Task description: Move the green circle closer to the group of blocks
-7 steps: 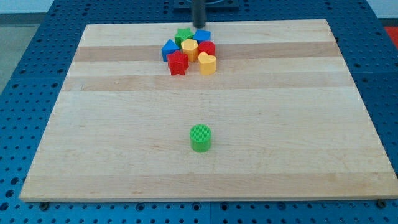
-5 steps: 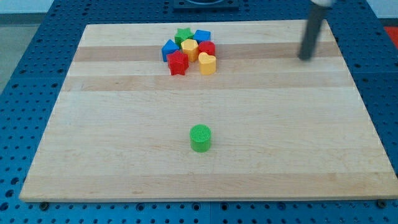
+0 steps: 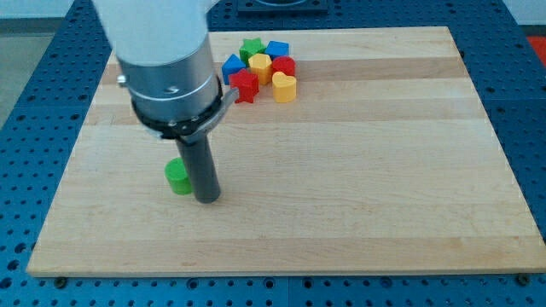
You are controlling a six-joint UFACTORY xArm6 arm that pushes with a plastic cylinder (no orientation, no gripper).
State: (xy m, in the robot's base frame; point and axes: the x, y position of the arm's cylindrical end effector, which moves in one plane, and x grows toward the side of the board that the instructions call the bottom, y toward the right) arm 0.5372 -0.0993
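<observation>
Item: my tip [image 3: 207,199], the lower end of a bare dark rod; nothing to open or close, nothing held. It stands on the board [image 3: 384,188] in the view's lower left part, with the arm's wide grey body looming above it.

Item: green circle [image 3: 177,177]. Sits just to the view's left of the tip, touching the rod or very nearly so; the rod hides its right edge, so contact cannot be confirmed.

Item: group of blocks, near the view's top edge, well apart from the circle and up to its right. Contents: green star [image 3: 251,46], blue block [image 3: 277,49], second blue block [image 3: 232,65], yellow block [image 3: 261,65], red block [image 3: 284,66], red star [image 3: 246,84], yellow heart [image 3: 284,87]. The arm's body covers the group's left margin.

Risks, as judged:
- The tip is on the circle's right side, the side nearer the group. A push from here would drive the circle further left, away from the group and toward the board's left edge.
- The tip needs to get below and left of the circle; clipping it while rounding it could roll it off line.
- A round block pushed off-centre tends to slip past the rod.
- Too strong a final push could scatter the group.
</observation>
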